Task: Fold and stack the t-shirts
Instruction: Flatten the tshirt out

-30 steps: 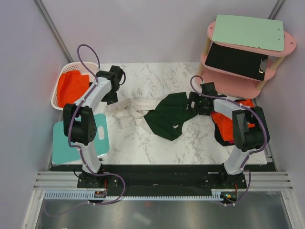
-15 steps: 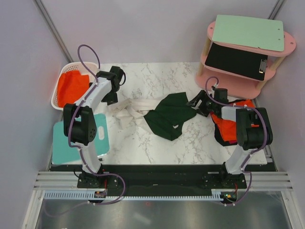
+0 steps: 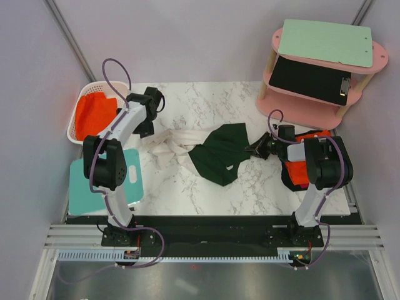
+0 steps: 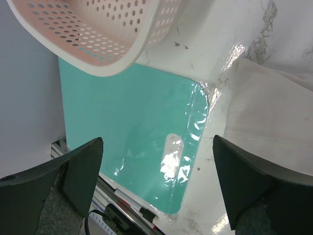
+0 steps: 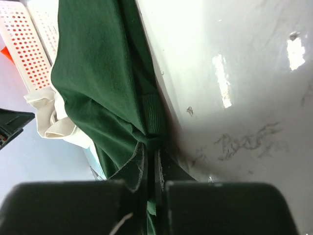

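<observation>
Marble-patterned, the white counter carries both t-shirts near its middle, neither one folded or stacked. A pink two-tier shelf stands at the far right corner. The dark green t-shirt lies rumpled at the centre, one corner drawn out to the right into the right end effector. The right wrist view shows that end effector with its fingers closed tight on a bunched green fold. Just left of the green shirt and touching it, the cream-white t-shirt lies twisted into a loose rope. A teal cutting board rests at the left edge, with a white perforated basket holding orange cloth just beyond it. The left end effector hovers at the left end of the cream shirt. In the left wrist view its fingers are spread wide with nothing between them, above the teal board and the cream cloth's edge.
</observation>
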Robot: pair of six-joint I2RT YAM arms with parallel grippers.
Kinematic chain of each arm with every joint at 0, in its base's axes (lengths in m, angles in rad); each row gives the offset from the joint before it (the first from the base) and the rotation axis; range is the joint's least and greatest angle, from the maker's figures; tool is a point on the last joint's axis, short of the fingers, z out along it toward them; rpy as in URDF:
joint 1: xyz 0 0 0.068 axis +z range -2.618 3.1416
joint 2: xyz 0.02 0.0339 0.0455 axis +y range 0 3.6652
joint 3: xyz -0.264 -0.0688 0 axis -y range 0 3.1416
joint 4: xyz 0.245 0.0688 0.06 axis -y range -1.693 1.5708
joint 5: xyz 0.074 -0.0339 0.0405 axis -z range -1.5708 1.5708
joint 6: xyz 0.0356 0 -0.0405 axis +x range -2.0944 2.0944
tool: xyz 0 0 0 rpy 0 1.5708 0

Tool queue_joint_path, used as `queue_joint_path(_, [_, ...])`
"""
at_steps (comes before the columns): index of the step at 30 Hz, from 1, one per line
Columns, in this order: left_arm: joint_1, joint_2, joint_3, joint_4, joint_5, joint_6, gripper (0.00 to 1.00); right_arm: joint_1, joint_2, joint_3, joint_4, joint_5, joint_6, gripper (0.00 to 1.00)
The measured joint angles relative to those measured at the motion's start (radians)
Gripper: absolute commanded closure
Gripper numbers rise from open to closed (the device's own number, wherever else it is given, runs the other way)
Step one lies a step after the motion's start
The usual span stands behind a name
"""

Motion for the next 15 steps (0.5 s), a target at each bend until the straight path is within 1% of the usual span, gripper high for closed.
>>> queue_joint_path(3, [0.0,0.0,0.0,0.0,-0.006,0.0,0.0,0.001,-0.005,0.002,-0.019,0.003,0.002,1.0])
queue_joint_path(5, [0.0,-0.001,0.0,0.0,-0.006,0.0,0.0,0.004,-0.024,0.006,-0.066,0.019,-0.01,1.0])
queue_joint_path(10, [-0.01,-0.02,-0.003,0.003,-0.006,0.001,0.0,0.021,-0.127,0.04,-0.265,0.119,-0.088,1.0])
queue_joint_path(15, [-0.064,-0.076,-0.012,0.021,0.012,0.006,0.0,0.034,-0.222,0.14,-0.422,0.201,-0.166,1.0])
